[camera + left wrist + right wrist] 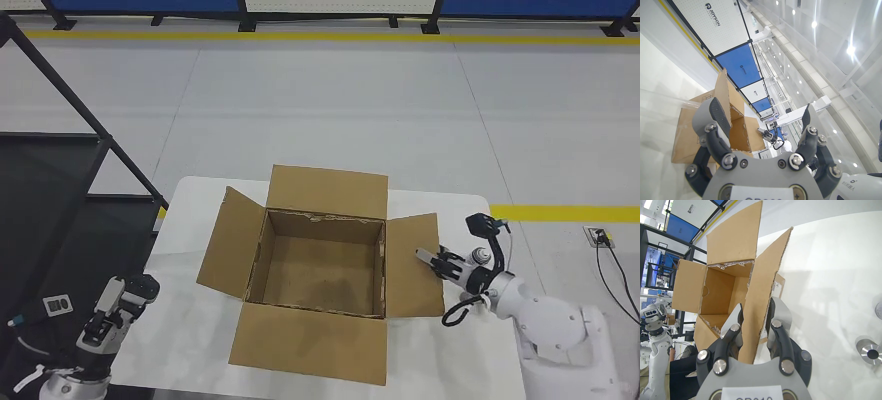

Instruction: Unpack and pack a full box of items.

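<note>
An open cardboard box (310, 345) stands mid-table with all its flaps spread and nothing visible inside. My right gripper (432, 257) is at the box's right side. In the right wrist view that gripper (756, 305) is closing on the right flap (761, 285), one finger on each face of the cardboard. My left gripper (142, 290) hangs off the table's left front corner, well clear of the box. In the left wrist view it (762, 106) is open with nothing between its fingers, and the box (687, 132) lies beyond it.
The white table (190, 330) has bare surface on both sides of the box. A black metal frame (60, 200) stands close to the table's left edge. Two metal cylinders (868, 353) sit on the white surface near my right gripper.
</note>
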Controlling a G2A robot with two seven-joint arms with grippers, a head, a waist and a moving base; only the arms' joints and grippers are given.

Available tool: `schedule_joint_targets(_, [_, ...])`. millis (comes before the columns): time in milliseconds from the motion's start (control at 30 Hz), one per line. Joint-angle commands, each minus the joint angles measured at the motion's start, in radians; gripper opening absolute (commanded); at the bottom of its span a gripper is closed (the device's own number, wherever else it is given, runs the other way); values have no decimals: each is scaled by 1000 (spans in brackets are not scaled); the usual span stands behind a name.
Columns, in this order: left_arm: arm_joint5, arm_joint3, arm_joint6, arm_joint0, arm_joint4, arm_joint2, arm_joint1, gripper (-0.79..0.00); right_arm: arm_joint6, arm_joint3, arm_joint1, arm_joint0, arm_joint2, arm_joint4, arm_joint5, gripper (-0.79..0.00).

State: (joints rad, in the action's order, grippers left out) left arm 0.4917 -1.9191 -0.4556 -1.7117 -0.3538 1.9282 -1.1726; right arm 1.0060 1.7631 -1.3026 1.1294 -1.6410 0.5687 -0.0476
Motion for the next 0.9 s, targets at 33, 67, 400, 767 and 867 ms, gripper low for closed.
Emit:
schedule_joint_targets(33, [1, 0, -4, -1, 0, 2, 0, 0, -5, 4, 3, -6, 20, 3, 8, -545])
schedule_joint_targets(67, [2, 0, -4, -2, -1, 2, 0, 0, -7, 5, 4, -8, 26, 4, 10, -551])
schedule_joint_targets(400, [8, 3, -13, -9, -12, 10, -1, 0, -13, -11, 13, -51, 92, 9, 24, -594])
schedule_joint_targets(767, [16, 11, -15, -15, -22, 16, -3, 0, -30, -37, 21, -93, 146, 4, 37, 0])
schedule_joint_targets(867, [18, 12, -15, -16, -24, 17, -4, 0, -53, -14, 27, -74, 127, 16, 35, 0])
